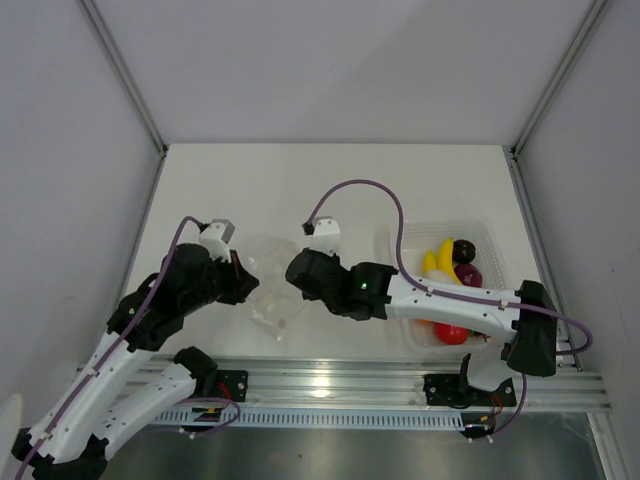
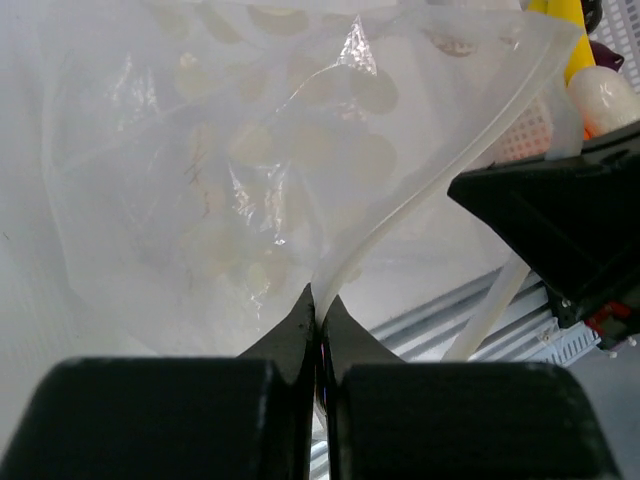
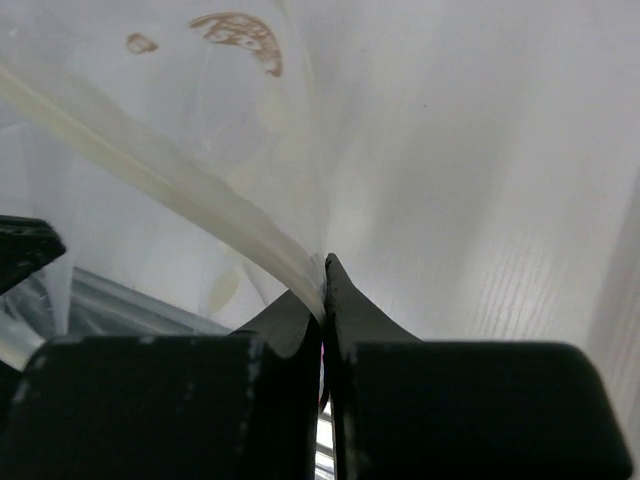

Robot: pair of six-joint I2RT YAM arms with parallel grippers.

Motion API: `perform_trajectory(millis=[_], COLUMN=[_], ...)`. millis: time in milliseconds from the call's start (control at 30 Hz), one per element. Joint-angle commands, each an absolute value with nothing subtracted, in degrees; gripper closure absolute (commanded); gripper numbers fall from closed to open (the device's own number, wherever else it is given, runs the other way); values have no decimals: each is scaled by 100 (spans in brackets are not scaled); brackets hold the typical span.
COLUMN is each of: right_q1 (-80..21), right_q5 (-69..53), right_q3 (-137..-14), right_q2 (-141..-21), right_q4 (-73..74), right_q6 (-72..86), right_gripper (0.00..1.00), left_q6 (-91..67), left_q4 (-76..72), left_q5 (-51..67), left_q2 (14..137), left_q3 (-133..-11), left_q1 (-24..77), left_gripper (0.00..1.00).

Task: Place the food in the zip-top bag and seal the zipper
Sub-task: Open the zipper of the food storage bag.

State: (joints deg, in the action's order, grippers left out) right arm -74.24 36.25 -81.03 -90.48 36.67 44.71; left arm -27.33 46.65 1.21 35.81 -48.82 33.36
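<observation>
The clear crinkly zip-top bag point(image 1: 272, 285) is held between both grippers over the table's near middle. My left gripper point(image 1: 248, 281) is shut on the bag's zipper strip point(image 2: 420, 205), pinched at its fingertips point(image 2: 322, 310). My right gripper point(image 1: 297, 272) is shut on the other lip's strip point(image 3: 190, 190) at its fingertips point(image 3: 324, 275). The bag point(image 2: 220, 170) looks empty, with printed spots. The food lies in a clear tray point(image 1: 487, 240) at the right: yellow banana bunch point(image 1: 437, 258), purple piece point(image 1: 465, 250), red fruit point(image 1: 452, 333). The banana point(image 2: 566, 30) and a white piece point(image 2: 605, 95) show in the left wrist view.
The right arm point(image 1: 440, 297) crosses over the tray's near half. A metal rail point(image 1: 330, 385) runs along the table's near edge. White walls stand at the left, right and back.
</observation>
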Motion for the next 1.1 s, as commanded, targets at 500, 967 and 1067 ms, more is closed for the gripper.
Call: perform_trajectory(millis=[500, 967, 1067], right_q1=[-7093, -5600, -5143], right_q5=[3339, 3076, 3471], right_q3=[-7612, -6564, -6706], right_q2=[-7781, -5230, -5098], right_q4=[3964, 5139, 6044], right_q6=[4297, 5168, 5247], right_gripper=[1, 1, 1], left_q6=[-3068, -2777, -2856], left_q4=[3490, 3173, 3199], left_q5=[1134, 1556, 1310], left_q2=[4008, 4412, 4421], left_q3=[-4676, -4729, -4702], left_q1=[3305, 2944, 2936], left_gripper=[100, 99, 99])
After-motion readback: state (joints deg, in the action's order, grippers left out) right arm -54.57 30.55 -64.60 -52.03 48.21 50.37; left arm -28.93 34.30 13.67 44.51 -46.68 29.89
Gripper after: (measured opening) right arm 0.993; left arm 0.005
